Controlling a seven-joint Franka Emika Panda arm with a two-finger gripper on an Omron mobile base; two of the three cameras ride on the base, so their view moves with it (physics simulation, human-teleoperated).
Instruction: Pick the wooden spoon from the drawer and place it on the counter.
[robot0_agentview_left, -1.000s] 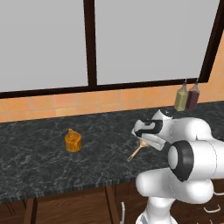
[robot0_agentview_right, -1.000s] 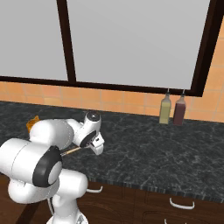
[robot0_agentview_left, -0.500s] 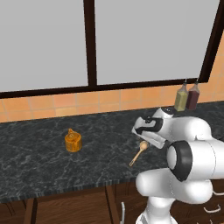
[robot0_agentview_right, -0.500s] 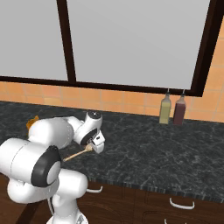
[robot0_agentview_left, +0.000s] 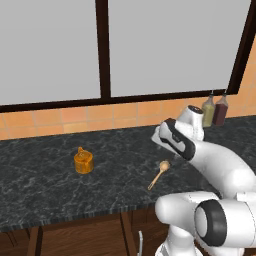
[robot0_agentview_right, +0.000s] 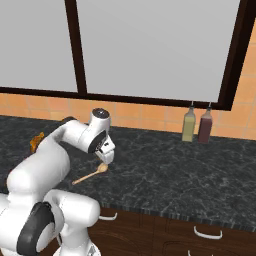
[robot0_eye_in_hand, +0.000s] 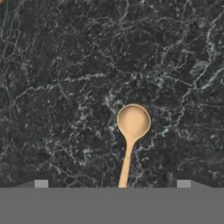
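I find the slim light-tan wooden spoon (robot0_eye_in_hand: 132, 131) lying flat on the black marble-look surface (robot0_agentview_left: 45, 185), round bowl at 12 o'clock. My tool (robot0_agentview_right: 106, 159) hovers above, spread, holding nothing.

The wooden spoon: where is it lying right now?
The wooden spoon lies flat on the black counter, near its front edge, right of the orange jar in the left base view.
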